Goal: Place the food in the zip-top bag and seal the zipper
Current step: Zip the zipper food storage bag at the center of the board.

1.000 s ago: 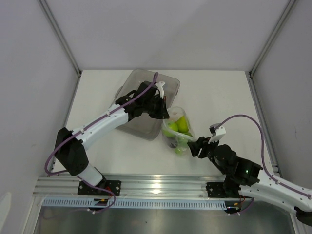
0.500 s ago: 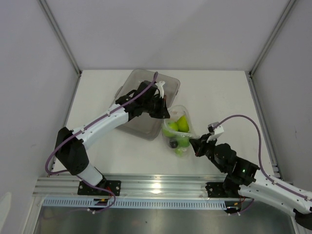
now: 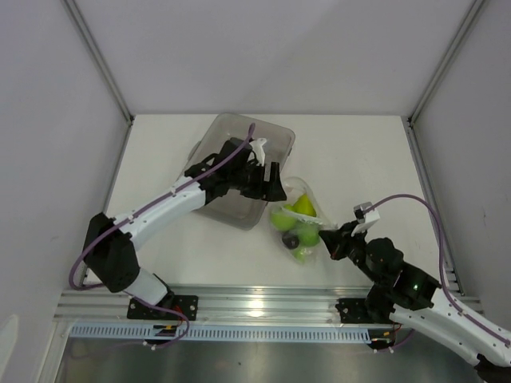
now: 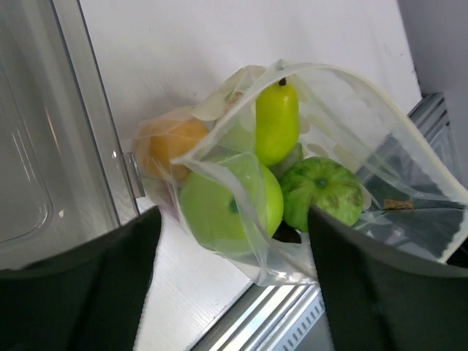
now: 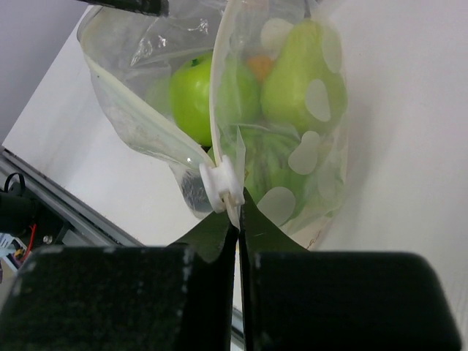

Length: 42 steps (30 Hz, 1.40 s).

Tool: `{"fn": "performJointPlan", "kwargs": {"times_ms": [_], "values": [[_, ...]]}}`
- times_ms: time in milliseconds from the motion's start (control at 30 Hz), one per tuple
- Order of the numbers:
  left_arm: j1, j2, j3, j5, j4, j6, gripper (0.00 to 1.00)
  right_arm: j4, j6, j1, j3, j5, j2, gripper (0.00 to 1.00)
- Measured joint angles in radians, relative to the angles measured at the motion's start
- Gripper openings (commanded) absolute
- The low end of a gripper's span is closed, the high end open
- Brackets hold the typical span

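Right wrist view: the right pincer (image 5: 240, 219) has its jaws pressed together on the zipper (image 5: 217, 88) edge of the zip-top bag (image 5: 311, 172), pinching just under a white slider tab (image 5: 222, 183). Straight ahead of its tips, inside the bag, sit a green apple (image 5: 191, 95), a green pear (image 5: 300, 73) and a ribbed green fruit (image 5: 267, 172), with an orange fruit (image 5: 259, 66) farther off between them. A dark purple piece (image 3: 290, 239) lies low in the bag, near this pincer. The left pincer (image 3: 271, 185) stands with jaws wide apart, gripping nothing; the bag's gaping mouth lies just beyond its fingertips, the grey tray (image 3: 239, 132) beside its left finger
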State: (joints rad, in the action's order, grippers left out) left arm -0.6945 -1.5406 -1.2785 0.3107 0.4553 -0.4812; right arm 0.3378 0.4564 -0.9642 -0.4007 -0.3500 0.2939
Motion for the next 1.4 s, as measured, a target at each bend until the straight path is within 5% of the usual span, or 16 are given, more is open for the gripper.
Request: {"fn": "performJointPlan", "kwargs": {"times_ms": [300,567,733,1033,1167,1400], "values": [[0.003,0.340,0.122,-0.004,-0.218,0.122,0.87,0.068,0.024,0.009,-0.043,0.058,0.023,0.00],[-0.017,0.436,0.117,0.453,-0.578,0.251,0.87,0.078,0.029,0.013,-0.056,0.122,0.029,0.00],[-0.076,0.271,0.024,0.598,-0.483,0.434,0.83,0.078,0.029,0.020,-0.056,0.164,0.029,0.00],[-0.110,0.126,-0.045,0.639,-0.287,0.661,0.82,0.077,0.014,0.031,-0.116,0.249,0.148,0.00],[-0.137,0.079,-0.108,0.651,-0.226,0.734,0.69,0.076,0.005,0.032,-0.148,0.267,0.200,0.00],[-0.167,0.010,-0.140,0.689,-0.160,0.782,0.64,0.084,-0.002,0.036,-0.150,0.270,0.180,0.00]]}}
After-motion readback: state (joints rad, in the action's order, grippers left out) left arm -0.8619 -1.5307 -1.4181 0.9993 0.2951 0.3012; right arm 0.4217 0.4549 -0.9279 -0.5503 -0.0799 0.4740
